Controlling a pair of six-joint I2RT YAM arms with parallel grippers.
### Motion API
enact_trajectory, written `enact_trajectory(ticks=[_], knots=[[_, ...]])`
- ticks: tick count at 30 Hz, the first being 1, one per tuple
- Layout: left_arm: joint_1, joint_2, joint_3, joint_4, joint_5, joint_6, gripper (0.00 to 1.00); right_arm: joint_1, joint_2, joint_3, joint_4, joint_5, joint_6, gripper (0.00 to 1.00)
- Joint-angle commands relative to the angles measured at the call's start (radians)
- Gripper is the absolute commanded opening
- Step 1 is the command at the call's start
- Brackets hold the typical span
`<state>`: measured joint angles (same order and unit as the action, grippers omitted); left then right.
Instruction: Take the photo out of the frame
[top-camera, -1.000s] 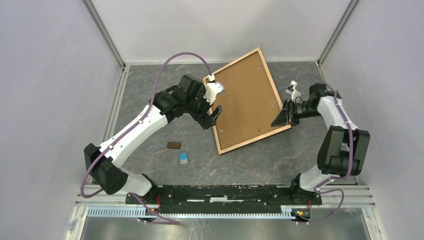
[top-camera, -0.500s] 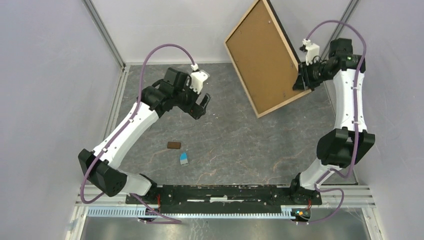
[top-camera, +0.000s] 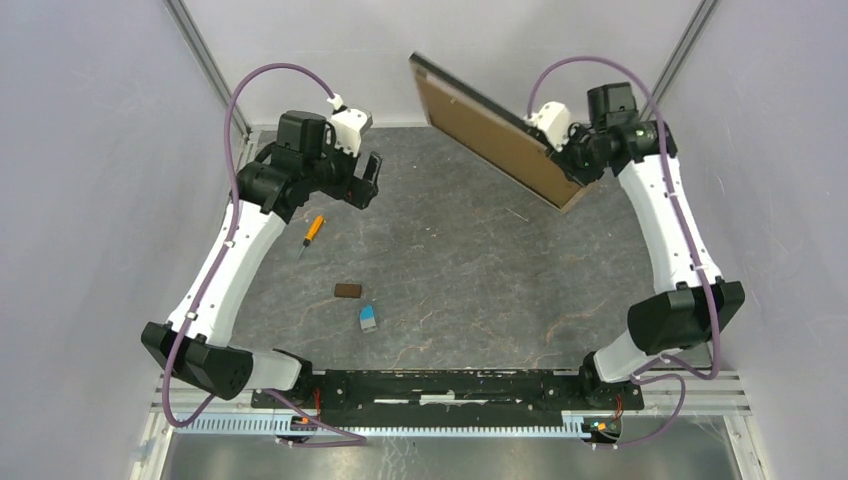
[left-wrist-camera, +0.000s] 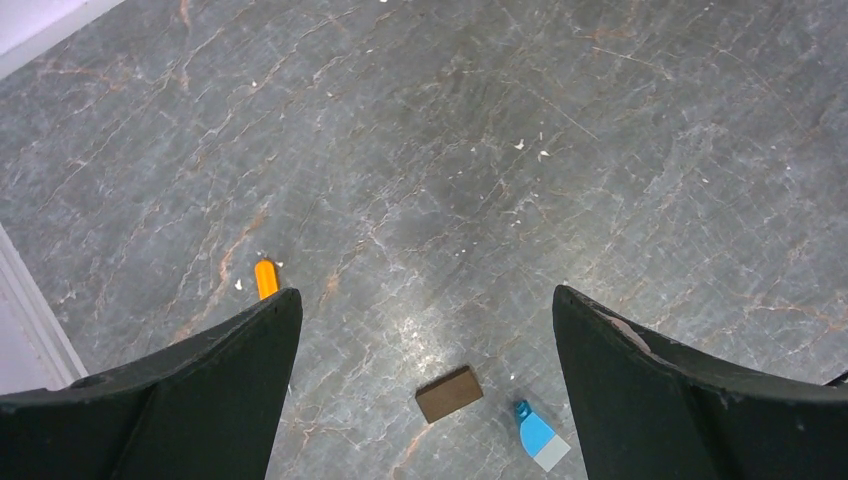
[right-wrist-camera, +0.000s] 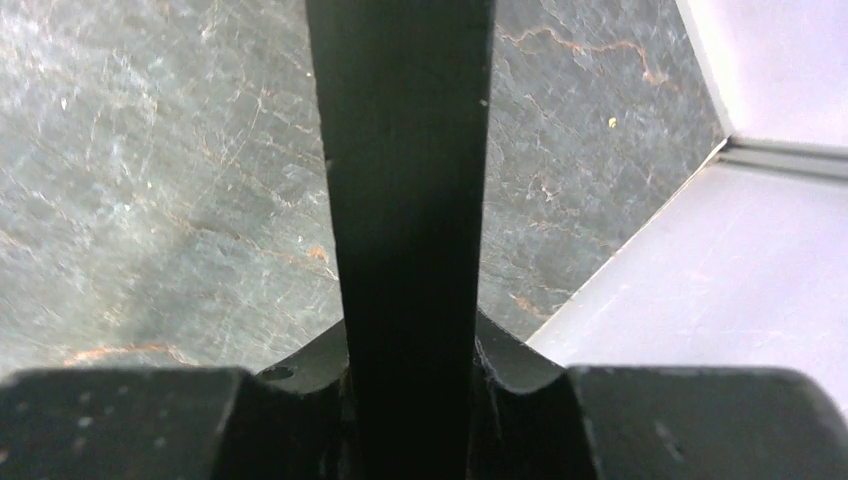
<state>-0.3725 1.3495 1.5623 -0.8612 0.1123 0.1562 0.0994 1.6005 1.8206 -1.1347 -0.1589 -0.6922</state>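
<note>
Counted: one frame (top-camera: 480, 125), two arms, three small loose things on the desk (top-camera: 470, 270), namely one orange screwdriver (top-camera: 313, 230), one brown block (top-camera: 348, 291) and one blue piece (top-camera: 368, 318).

Frame held up in the air over the far right part of the desk, steeply tilted, brown back turned toward the top camera, thin black edge uppermost, upper end crossing in front of the back wall. Gripped near its lower end by the right jaws, clenched on its edge. From the right wrist, frame (right-wrist-camera: 405, 180) seen edge-on as a dark bar running straight up between them, with the desk well below.

Left jaws released, spread wide, grasping nothing, hanging over the far left of the desk near the left wall, well apart from the frame.

Broad bare stretch of desk between left arm (top-camera: 235, 260) and right arm (top-camera: 680, 230). Block and blue piece near each other toward the near middle, screwdriver just beside the left arm.

Photo not to be made out in any view, front of the frame being turned away. From the left wrist, screwdriver (left-wrist-camera: 264, 278) showing only an orange tip, the rest behind a jaw; block (left-wrist-camera: 449, 393) and blue piece (left-wrist-camera: 535, 437) in plain view low between the jaws
</note>
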Motion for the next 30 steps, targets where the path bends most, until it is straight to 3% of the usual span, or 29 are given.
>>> enact_trajectory(ticks=[1, 10, 18, 26, 30], knots=[[0.035, -0.024, 0.011, 0.001, 0.054, -0.019, 1.00, 0.085, -0.099, -0.117, 0.174, -0.005, -0.043, 0.00], [0.155, -0.029, 0.025, 0.043, 0.069, -0.077, 1.00, 0.310, -0.302, -0.590, 0.427, 0.219, -0.096, 0.00], [0.227, -0.025, -0.050, 0.099, 0.110, -0.122, 1.00, 0.549, -0.517, -1.138, 0.934, 0.547, -0.191, 0.00], [0.233, -0.020, -0.119, 0.144, 0.110, -0.136, 1.00, 0.713, -0.555, -1.532, 1.263, 0.691, -0.251, 0.00], [0.232, -0.005, -0.155, 0.153, 0.127, -0.143, 1.00, 0.739, -0.502, -1.641, 1.389, 0.721, -0.265, 0.00]])
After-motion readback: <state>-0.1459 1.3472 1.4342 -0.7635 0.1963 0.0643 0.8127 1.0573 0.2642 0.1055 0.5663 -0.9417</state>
